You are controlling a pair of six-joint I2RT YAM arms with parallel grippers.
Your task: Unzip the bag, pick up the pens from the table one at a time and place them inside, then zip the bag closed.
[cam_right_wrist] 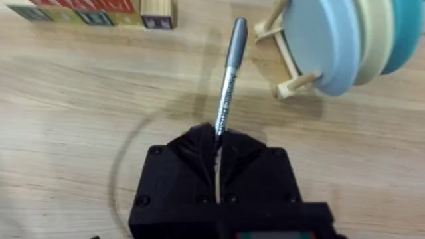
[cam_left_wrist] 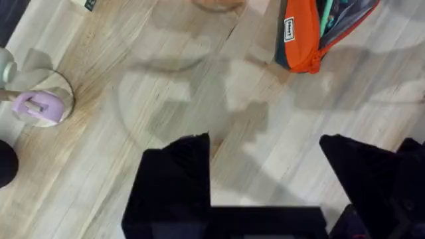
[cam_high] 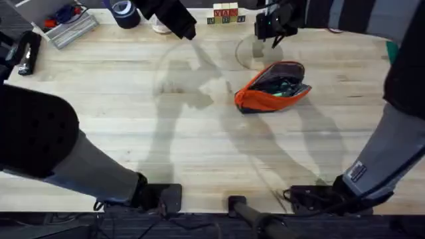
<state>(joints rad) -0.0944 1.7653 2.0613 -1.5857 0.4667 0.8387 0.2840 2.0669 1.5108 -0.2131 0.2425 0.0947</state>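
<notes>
One silver-grey pen [cam_right_wrist: 228, 73], clamped at its lower end between the pressed-together black fingers of the right tool [cam_right_wrist: 218, 143], its capped tip sticking out beyond them. In the overhead view the right tool [cam_high: 275, 26] hangs above the desk [cam_high: 133, 133] at about 1 o'clock, just beyond the bag [cam_high: 273, 86].

One orange bag with a dark base, lying on the desk at about 2 o'clock from centre, its zipper open and its mouth gaping. A green pen [cam_high: 287, 84] and other dark contents show inside; the left wrist view also catches the bag [cam_left_wrist: 312, 36] with the green pen [cam_left_wrist: 325, 16] in its opening.

One left tool [cam_left_wrist: 265, 156], fingers spread wide apart and holding nothing, raised over bare desk [cam_left_wrist: 199, 99] near 11 o'clock in the overhead view [cam_high: 174, 16], well apart from the bag.

Several wooden letter blocks [cam_high: 225, 13] at 12 o'clock on the far edge. One rack of pale blue discs [cam_right_wrist: 345, 40] near the held pen.
</notes>
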